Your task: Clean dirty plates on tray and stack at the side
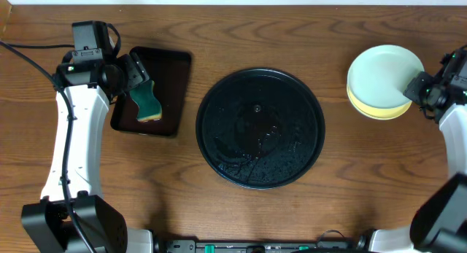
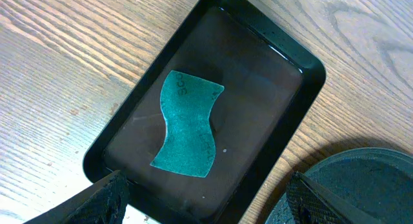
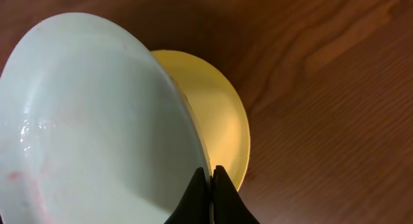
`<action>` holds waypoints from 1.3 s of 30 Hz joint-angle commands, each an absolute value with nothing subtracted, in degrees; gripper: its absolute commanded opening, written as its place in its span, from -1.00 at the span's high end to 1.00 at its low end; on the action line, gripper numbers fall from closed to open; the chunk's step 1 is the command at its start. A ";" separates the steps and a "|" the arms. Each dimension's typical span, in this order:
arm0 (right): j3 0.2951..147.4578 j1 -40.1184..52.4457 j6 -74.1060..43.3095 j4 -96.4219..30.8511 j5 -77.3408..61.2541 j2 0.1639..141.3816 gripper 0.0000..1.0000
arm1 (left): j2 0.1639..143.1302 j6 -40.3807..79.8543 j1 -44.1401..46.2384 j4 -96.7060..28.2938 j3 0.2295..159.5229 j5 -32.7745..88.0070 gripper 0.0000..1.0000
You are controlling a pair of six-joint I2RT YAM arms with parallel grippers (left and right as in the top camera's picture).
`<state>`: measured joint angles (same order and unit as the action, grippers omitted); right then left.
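Note:
A pale mint plate [image 1: 383,76] lies over a pale yellow plate [image 1: 376,111] at the table's right side. My right gripper [image 1: 417,87] is shut on the mint plate's right rim. In the right wrist view the mint plate [image 3: 97,121] shows faint reddish smears and covers most of the yellow plate [image 3: 222,114], with my right gripper [image 3: 211,175] pinching its edge. The round black tray [image 1: 259,129] sits mid-table, wet, with no plates on it. My left gripper [image 1: 135,72] hangs open over the small rectangular tray and holds nothing; the left wrist view shows my left gripper [image 2: 206,185] spread wide.
A green sponge [image 2: 188,124] lies flat in the small rectangular black tray [image 2: 271,88], left of the round tray [image 2: 368,179]. Overhead, the sponge [image 1: 148,101] rests in that rectangular tray [image 1: 171,85]. Bare wood surrounds the trays.

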<state>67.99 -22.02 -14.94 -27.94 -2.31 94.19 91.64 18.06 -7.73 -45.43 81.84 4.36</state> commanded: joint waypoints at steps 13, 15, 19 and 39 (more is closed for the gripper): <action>68.49 -23.97 -19.59 -21.21 -2.39 103.66 0.49 | 91.94 17.85 -8.01 -45.63 82.30 4.32 -0.59; 68.51 -23.97 -18.79 -22.11 -2.44 102.19 0.45 | 91.94 17.85 -8.01 -45.63 82.30 4.32 -0.58; 68.51 -23.97 -17.69 -25.61 -3.75 95.70 -0.37 | 91.94 17.85 -8.01 -45.63 82.30 4.29 -0.59; 52.75 -14.55 -16.23 -71.13 -16.12 37.19 -0.99 | 91.94 17.85 -8.01 -45.63 82.30 4.29 -0.59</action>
<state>53.34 -15.07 -16.73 -67.42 -14.15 42.24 91.64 18.04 -7.73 -45.58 81.84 4.36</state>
